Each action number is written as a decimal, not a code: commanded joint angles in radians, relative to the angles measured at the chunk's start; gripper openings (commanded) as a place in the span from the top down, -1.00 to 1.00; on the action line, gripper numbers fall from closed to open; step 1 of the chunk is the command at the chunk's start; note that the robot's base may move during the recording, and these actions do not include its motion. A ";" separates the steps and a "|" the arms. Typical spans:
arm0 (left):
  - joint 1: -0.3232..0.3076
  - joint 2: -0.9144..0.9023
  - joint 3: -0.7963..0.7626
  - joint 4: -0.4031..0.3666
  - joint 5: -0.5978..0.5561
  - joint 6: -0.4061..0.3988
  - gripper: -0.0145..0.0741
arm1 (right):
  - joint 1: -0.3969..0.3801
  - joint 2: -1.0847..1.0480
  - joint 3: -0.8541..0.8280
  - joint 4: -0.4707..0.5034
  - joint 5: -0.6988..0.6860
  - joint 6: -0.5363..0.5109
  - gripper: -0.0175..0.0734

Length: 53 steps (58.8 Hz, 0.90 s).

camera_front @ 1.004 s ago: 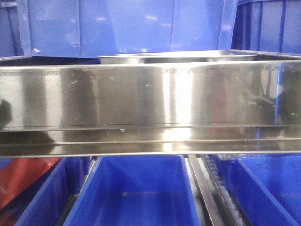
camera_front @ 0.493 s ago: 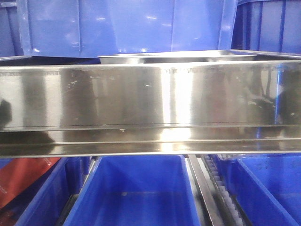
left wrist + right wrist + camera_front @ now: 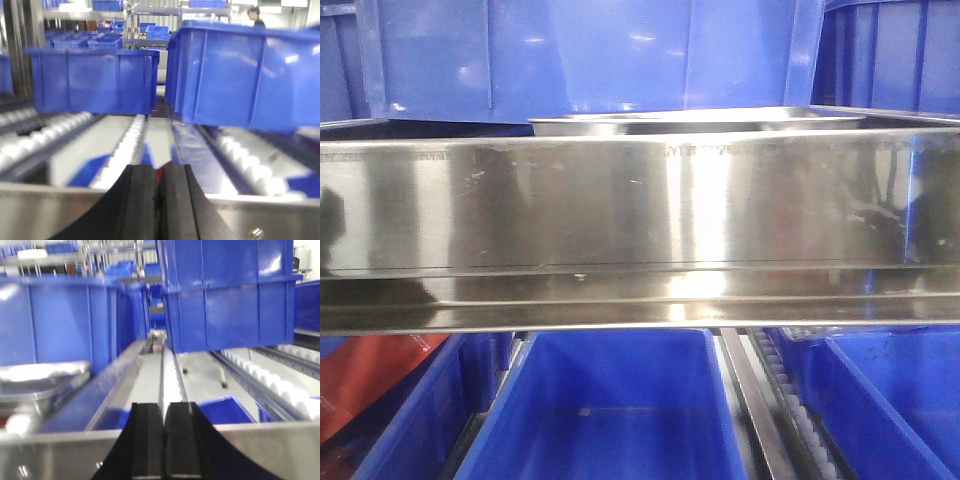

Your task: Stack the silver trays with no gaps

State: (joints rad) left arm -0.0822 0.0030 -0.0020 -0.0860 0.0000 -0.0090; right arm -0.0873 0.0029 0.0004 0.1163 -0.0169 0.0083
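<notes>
Silver trays (image 3: 42, 377) are lying ahead and to the left of the right gripper (image 3: 163, 440), beside a blue bin wall. They are too blurred to count. That gripper's black fingers (image 3: 147, 440) are pressing flat against each other and gripping nothing, with a steel band (image 3: 270, 450) crossing below the fingertips. The left gripper (image 3: 159, 200) is likewise sitting fully closed on nothing above a similar band, facing blue bins (image 3: 95, 80) standing ahead on roller tracks. In the front view, a tray rim (image 3: 700, 122) is peeking over the band's top edge, directly under another blue bin.
</notes>
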 commanded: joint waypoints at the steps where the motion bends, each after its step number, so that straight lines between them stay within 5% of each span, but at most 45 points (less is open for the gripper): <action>1: -0.004 -0.003 -0.058 -0.080 0.017 0.001 0.68 | 0.003 -0.003 0.000 0.059 -0.094 -0.008 0.79; 12: -0.004 -0.003 -0.274 0.115 0.164 0.009 0.68 | 0.003 -0.003 0.000 0.127 -0.165 0.010 0.79; 19: -0.004 -0.003 -0.442 0.145 0.361 0.020 0.68 | 0.003 -0.003 -0.076 0.127 -0.106 0.022 0.79; 28: -0.004 0.059 -0.590 0.213 0.537 0.080 0.68 | 0.003 -0.003 -0.312 0.115 0.205 0.022 0.79; 53: -0.006 0.304 -0.859 0.232 0.524 0.131 0.68 | 0.003 0.172 -0.867 0.016 0.767 0.022 0.79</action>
State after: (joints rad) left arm -0.0822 0.2565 -0.8113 0.1408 0.5357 0.0803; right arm -0.0873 0.0901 -0.7862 0.1496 0.6438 0.0261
